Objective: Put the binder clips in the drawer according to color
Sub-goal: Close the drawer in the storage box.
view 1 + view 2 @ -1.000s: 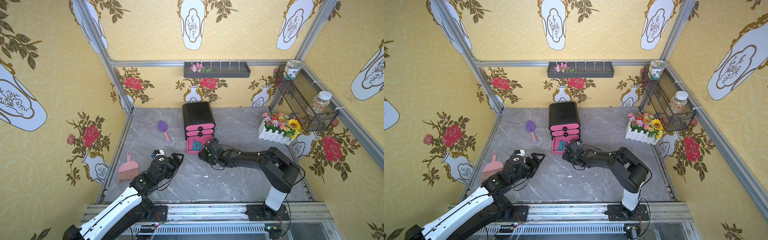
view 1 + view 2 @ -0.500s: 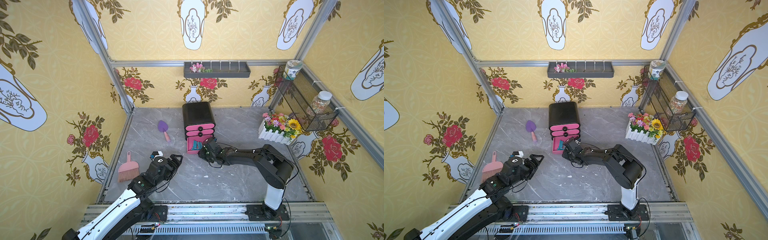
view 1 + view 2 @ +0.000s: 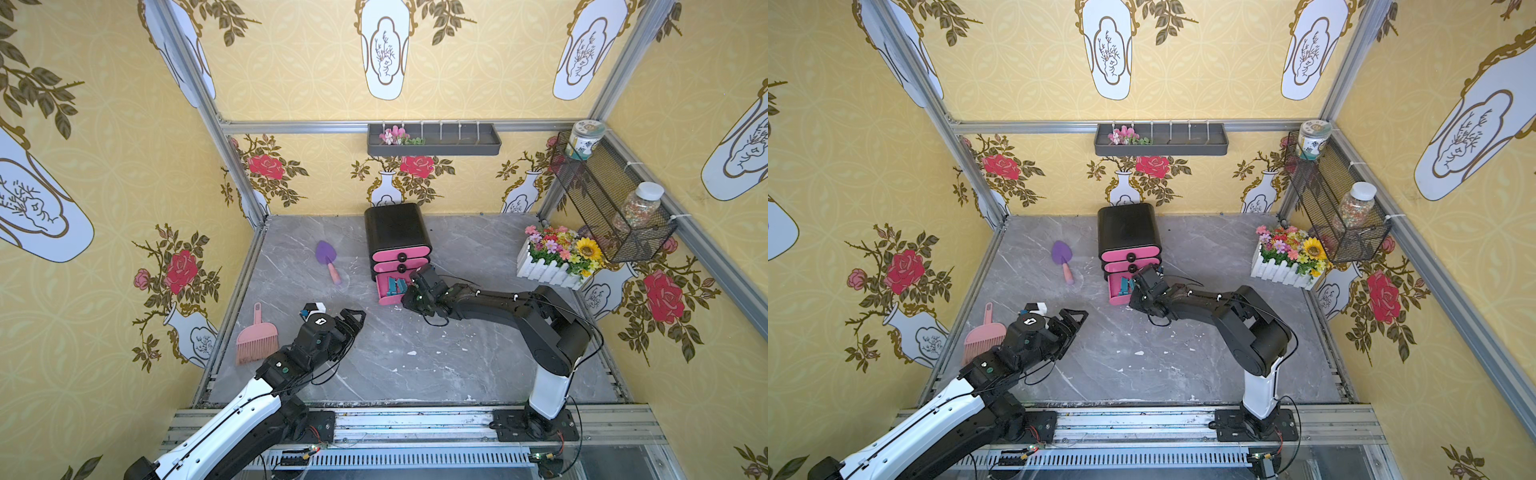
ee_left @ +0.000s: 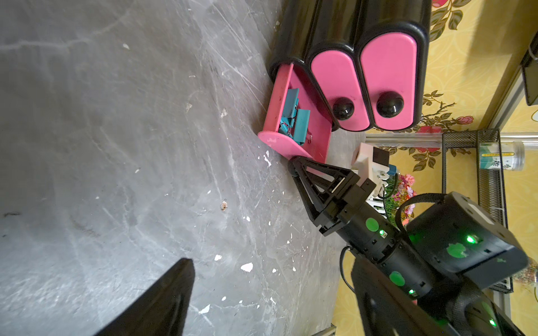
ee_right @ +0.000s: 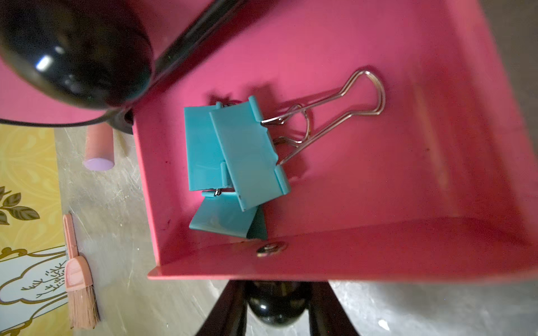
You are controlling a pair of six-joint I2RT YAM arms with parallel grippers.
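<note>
The drawer cabinet (image 3: pixel 397 232) (image 3: pixel 1128 226) is black with three pink drawers. Its two upper drawers are closed and its bottom drawer (image 3: pixel 384 291) (image 4: pixel 279 96) is pulled out. Teal binder clips (image 5: pixel 238 157) (image 4: pixel 294 116) (image 3: pixel 395 286) lie piled inside it, with silver wire handles. My right gripper (image 5: pixel 278 293) (image 3: pixel 406 296) (image 3: pixel 1133 296) is shut on that drawer's black knob (image 5: pixel 275 312), one finger on each side. My left gripper (image 3: pixel 353 318) (image 3: pixel 1077 318) (image 4: pixel 270 305) hangs open and empty over the floor, to the left of the cabinet. No other clips show.
A purple trowel (image 3: pixel 326 255) lies left of the cabinet. A pink hand brush (image 3: pixel 255 336) rests by the left wall. A white picket flower box (image 3: pixel 552 257) stands at the right, under a wire basket (image 3: pixel 611 208) with jars. A grey shelf (image 3: pixel 432 139) hangs on the back wall.
My right gripper's jaws have narrowed onto the bottom drawer's knob, and that arm's elbow has shifted a little. The left arm has barely moved.
</note>
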